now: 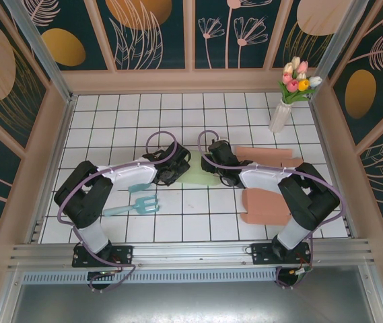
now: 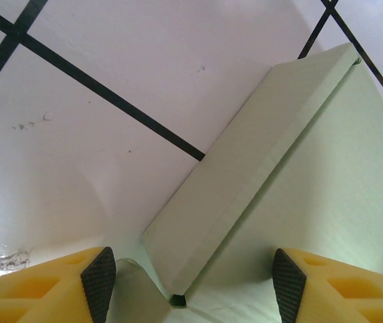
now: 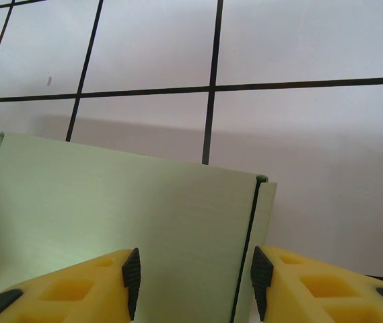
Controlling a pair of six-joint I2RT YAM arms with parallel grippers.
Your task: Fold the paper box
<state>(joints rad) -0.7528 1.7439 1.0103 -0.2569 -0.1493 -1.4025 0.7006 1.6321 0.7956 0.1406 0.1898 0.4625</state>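
Nearest the arm bases, teal toy garden tools [image 1: 139,202] lie on the white tiled table [image 1: 198,229] at the left, and a pink card sheet [image 1: 265,207] lies flat at the right. Beyond these, at mid-table, the paper box [image 1: 198,176] is seen between the left gripper [image 1: 173,169] and the right gripper [image 1: 218,163]. It is pale green, matte and only partly folded. In the left wrist view, a narrow side flap is raised along a crease from the broad base panel [image 2: 312,202], and the left gripper [image 2: 188,282] is held wide, both pads clear of the flap. In the right wrist view, a panel [image 3: 110,202] with a slit near one corner is straddled by the half-parted right gripper [image 3: 194,282], nothing being pinched. Farther back lie a second pink sheet [image 1: 268,156] and a white vase [image 1: 280,116] of tulips [image 1: 297,79].
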